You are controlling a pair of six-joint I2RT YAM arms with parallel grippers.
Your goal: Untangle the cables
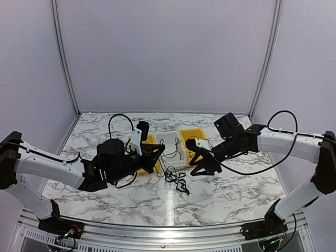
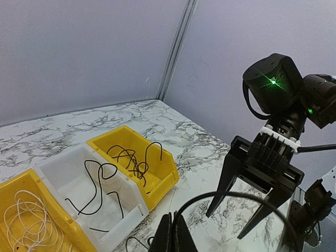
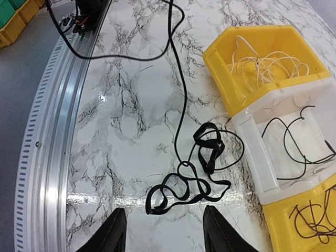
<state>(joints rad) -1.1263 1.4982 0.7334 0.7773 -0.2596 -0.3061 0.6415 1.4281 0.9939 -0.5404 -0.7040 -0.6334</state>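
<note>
Bins: two yellow, one white, each holding cables.

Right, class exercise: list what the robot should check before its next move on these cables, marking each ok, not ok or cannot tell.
1. Grip: left gripper shut on a strand: ok.
2. Free hand: right gripper open: ok.
3. Target: tangle on the table, ahead of the right gripper: ok.
4. Held strand free of the tangle: not ok, it runs into it.
5. Tangle clear of the white bin: cannot tell.
</note>
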